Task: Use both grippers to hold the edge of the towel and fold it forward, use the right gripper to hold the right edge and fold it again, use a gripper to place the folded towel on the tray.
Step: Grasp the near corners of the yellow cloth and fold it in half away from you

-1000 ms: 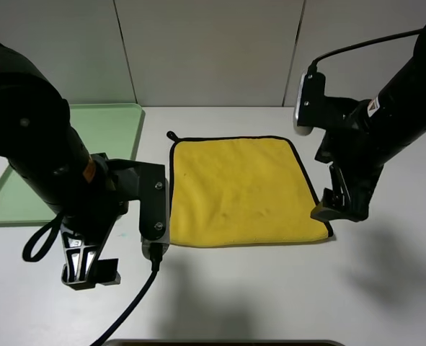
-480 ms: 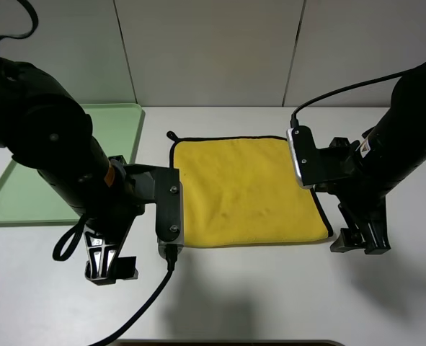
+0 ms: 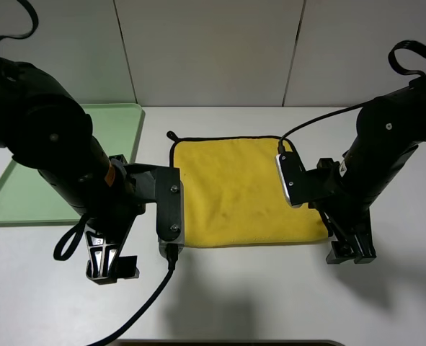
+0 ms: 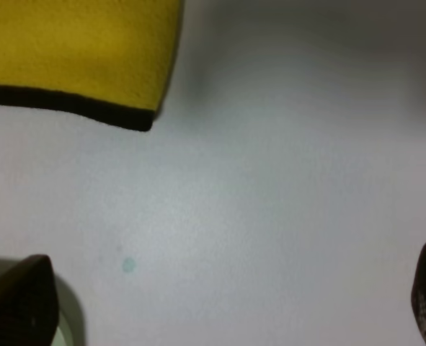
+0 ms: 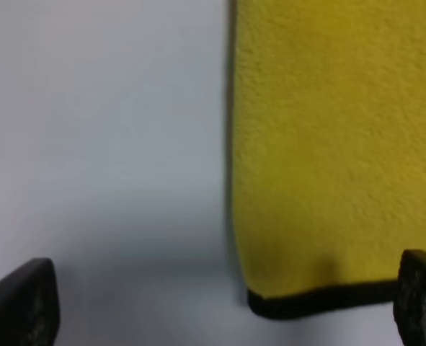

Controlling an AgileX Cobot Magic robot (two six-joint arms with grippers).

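My left pincer point(image 3: 112, 268) hangs with its fingers point(image 4: 18, 301) wide apart above bare table point(image 3: 270, 295), just beside the near left corner of the towel point(image 3: 234, 191), and it holds nothing. My right pincer point(image 3: 351, 252) is also spread wide and empty at the towel's near right corner. In my right wrist view that corner and its black edge point(image 5: 306, 301) lie between my two fingers point(image 5: 21, 303), but I cannot tell whether they touch the cloth. The yellow towel lies flat and folded once in the middle of the table, its small loop at the far left corner. The mint-green tray point(image 3: 119, 130) sits against the table's left edge, well apart from the towel. An orange sticker point(image 3: 109, 175) on my left arm is too small to read.
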